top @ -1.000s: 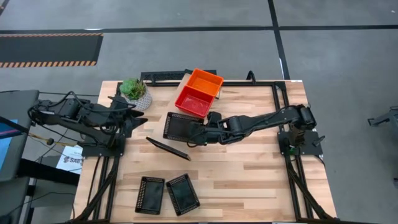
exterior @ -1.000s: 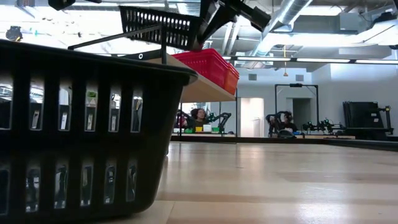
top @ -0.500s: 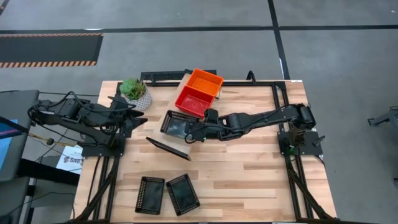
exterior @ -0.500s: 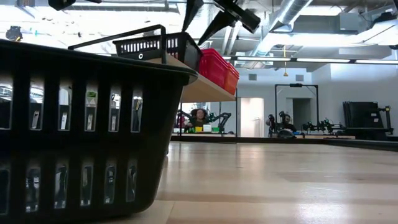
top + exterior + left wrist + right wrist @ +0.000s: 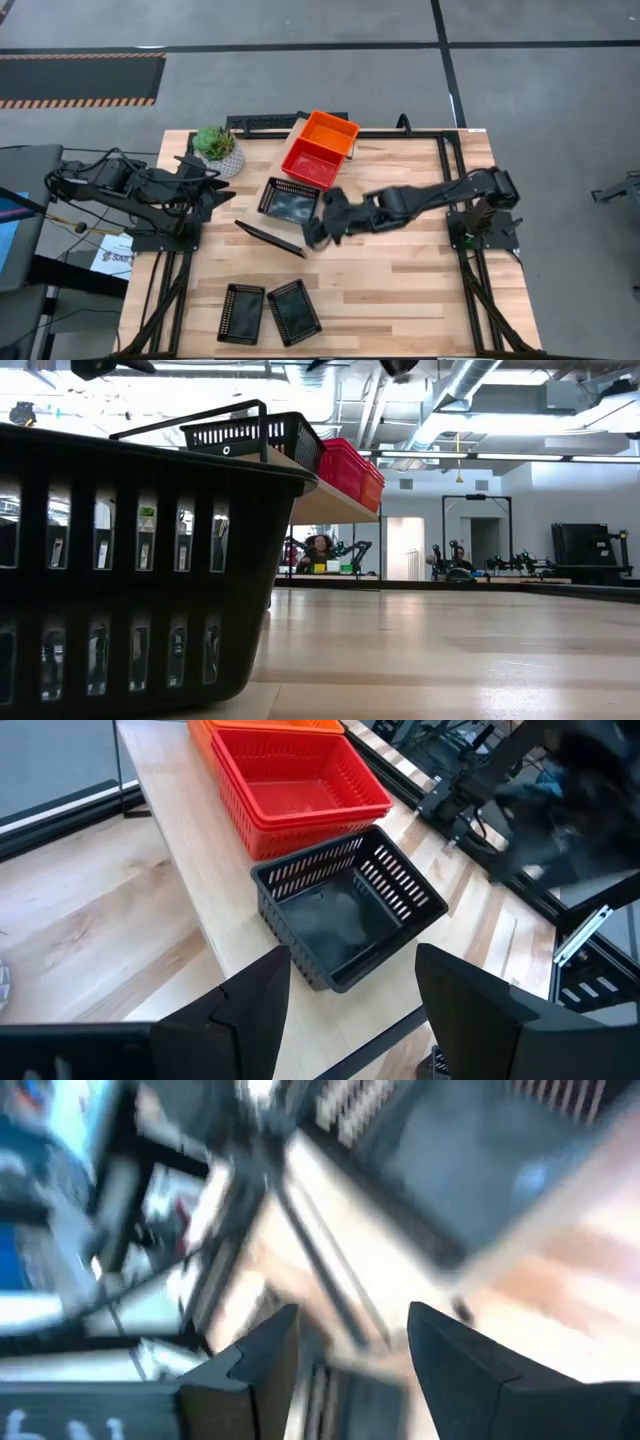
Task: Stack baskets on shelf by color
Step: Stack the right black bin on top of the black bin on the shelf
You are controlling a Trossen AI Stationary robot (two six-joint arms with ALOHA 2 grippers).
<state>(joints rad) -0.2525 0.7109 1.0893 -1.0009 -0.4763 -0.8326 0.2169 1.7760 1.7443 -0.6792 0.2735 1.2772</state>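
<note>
Slatted wooden tabletop (image 5: 400, 270) carrying the shelf (image 5: 215, 910), the landmark. On the shelf: an orange basket (image 5: 330, 131) at the far end, a red basket (image 5: 311, 162) touching it, a black basket (image 5: 291, 201) at the near end. Right gripper (image 5: 312, 232), fingers apart and empty, just beside the black basket. Left gripper (image 5: 213, 186), jaws open, beside the shelf near a potted plant (image 5: 217, 147). Two black baskets (image 5: 270, 312) lie well apart from the shelf, at the table's front edge
</note>
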